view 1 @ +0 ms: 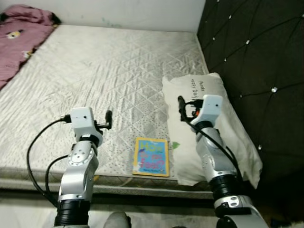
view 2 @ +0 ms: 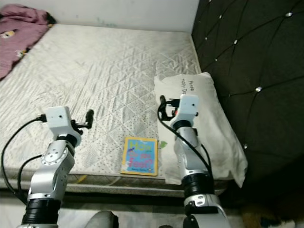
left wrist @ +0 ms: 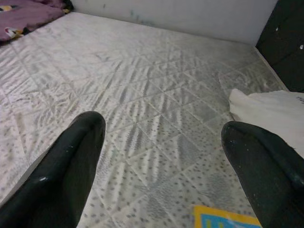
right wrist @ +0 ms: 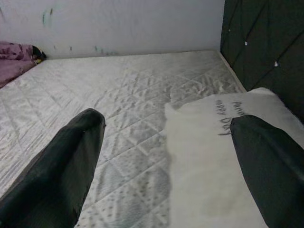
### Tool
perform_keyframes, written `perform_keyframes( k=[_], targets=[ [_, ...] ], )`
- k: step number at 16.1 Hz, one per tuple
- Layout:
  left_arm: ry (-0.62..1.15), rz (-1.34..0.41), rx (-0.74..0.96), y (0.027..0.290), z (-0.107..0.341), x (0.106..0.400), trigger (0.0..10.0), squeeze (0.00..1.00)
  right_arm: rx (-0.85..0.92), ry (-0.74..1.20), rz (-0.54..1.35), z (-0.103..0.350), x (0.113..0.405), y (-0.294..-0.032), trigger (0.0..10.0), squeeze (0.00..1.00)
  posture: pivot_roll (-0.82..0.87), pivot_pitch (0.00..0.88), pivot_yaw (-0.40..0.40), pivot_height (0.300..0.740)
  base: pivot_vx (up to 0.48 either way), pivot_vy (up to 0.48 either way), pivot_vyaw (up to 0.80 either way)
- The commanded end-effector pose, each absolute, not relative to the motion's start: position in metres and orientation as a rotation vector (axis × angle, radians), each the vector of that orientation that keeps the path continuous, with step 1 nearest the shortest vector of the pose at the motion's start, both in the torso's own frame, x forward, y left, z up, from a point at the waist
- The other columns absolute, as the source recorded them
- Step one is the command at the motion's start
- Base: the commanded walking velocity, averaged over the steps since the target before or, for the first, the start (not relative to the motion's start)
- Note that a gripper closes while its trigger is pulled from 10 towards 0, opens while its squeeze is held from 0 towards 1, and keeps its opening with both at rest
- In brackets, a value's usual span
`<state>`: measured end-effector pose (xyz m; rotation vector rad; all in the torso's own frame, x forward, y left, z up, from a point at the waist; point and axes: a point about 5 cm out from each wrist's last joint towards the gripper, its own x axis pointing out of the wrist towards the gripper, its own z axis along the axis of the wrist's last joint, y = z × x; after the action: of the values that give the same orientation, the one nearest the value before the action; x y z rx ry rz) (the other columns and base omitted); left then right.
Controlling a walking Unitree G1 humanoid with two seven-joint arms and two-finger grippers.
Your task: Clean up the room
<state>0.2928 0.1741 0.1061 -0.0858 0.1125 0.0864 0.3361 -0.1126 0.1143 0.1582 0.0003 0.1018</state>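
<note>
Left eye view: a bed with a pale grey quilted mattress (view 1: 109, 71) is filling the middle of the scene, a dark tufted headboard (view 1: 256, 61) is rising along its right side, and a white wall is running behind. A thin book (view 1: 151, 156) with a yellow border, blue cover and yellow lettering is lying flat near the front edge of the mattress, just beside the left edge of a white pillow (view 1: 213, 128) bearing dark handwritten-style text. A crumpled purple blanket (view 1: 21, 38) with a small cartoon print is sitting at the far left corner. The left end effector (view 1: 108, 118) is hovering over the mattress to the left of the book, and the right end effector (view 1: 181, 105) is hovering over the pillow. Right eye view: the same layout is showing, with the book (view 2: 139, 156) lying between the two silver arms. Left wrist view: the left end effector (left wrist: 164, 166) is standing released, fingers (left wrist: 71, 166) wide apart with nothing between them, above the mattress; a yellow-and-blue corner of the book (left wrist: 223, 221) is peeking in close by. Right wrist view: the right end effector (right wrist: 166, 161) is standing released, fingers spread and grasping nothing, above the pillow's edge (right wrist: 209, 156).
</note>
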Motion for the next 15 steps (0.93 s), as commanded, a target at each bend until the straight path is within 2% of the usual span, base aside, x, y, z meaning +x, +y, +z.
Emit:
perform_keyframes(
  k=[1,3,15],
  targets=[
    [0.119,0.084,-0.087,0.1727,0.1049,0.2939,10.0,0.0,0.149,-0.005,0.117,0.1168,0.3369,-0.1115,10.0,0.0,-0.05,0.0,-0.024,0.74,0.0,0.48,-0.8],
    [0.119,0.088,-0.087,0.1729,0.1048,0.294,10.0,0.0,0.15,-0.005,0.115,0.1168,0.3371,-0.1122,10.0,0.0,-0.05,0.0,-0.025,0.74,0.0,0.48,-0.73],
    [0.113,0.104,-0.089,0.1734,0.1066,0.2979,10.0,0.0,0.13,-0.006,0.136,0.1183,0.3398,-0.1094,10.0,0.0,-0.05,0.0,-0.032,0.74,0.0,0.48,0.0]
  ],
)
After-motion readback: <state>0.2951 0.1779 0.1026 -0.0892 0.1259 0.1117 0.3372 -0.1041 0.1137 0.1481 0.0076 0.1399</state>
